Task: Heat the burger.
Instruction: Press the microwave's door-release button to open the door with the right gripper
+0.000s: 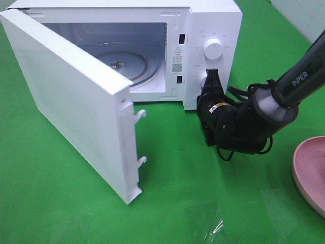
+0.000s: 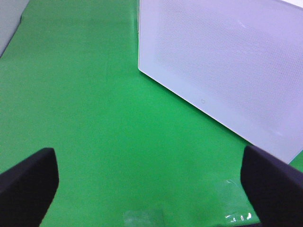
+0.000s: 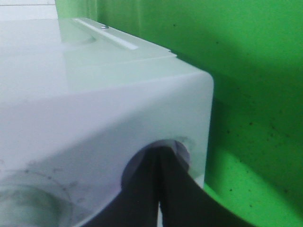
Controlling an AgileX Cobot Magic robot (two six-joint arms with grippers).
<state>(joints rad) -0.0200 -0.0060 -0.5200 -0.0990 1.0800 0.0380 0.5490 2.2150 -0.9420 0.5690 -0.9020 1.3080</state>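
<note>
Microwave [image 1: 213,20] upper centre, door [image 1: 71,101] standing open at left; right end effector [image 1: 212,74] closed, tips against the lower knob [image 1: 203,81]. Left end effector [image 2: 151,189] spread wide over green tabletop [image 2: 94,118]. Burger out of view.

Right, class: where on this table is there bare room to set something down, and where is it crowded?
Bare green cloth lies in front of the open microwave door, and between that door and the pink plate. The glass turntable is bare too. Crowded: around the lower knob, where the right gripper sits.
</note>
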